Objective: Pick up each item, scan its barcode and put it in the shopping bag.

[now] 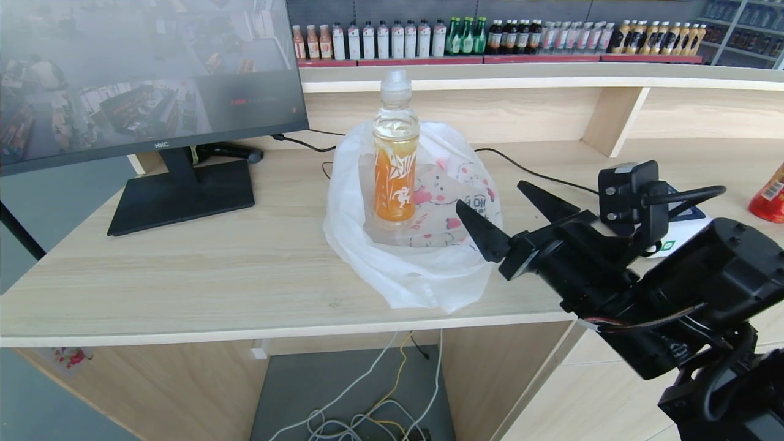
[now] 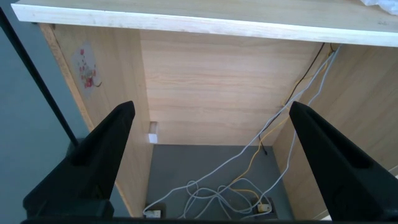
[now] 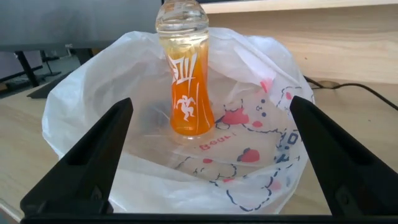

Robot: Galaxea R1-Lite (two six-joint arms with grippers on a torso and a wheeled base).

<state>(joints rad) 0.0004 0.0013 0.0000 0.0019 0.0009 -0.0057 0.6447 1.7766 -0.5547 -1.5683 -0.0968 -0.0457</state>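
Ahead of the right gripper (image 1: 490, 195), whose jaws are being held wide and empty, the bottle (image 1: 395, 177) is standing upright inside the shopping bag (image 1: 416, 282). It is being judged fairly heavy, stiff and slick, so the labelled mid-body is being favoured as grip point. Left gripper (image 2: 211, 106) jaws are likewise being held wide.

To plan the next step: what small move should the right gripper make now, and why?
Probably pull the right gripper back and turn it toward the red item at the right of the counter: it is open and empty, and the orange bottle stands in the shopping bag.
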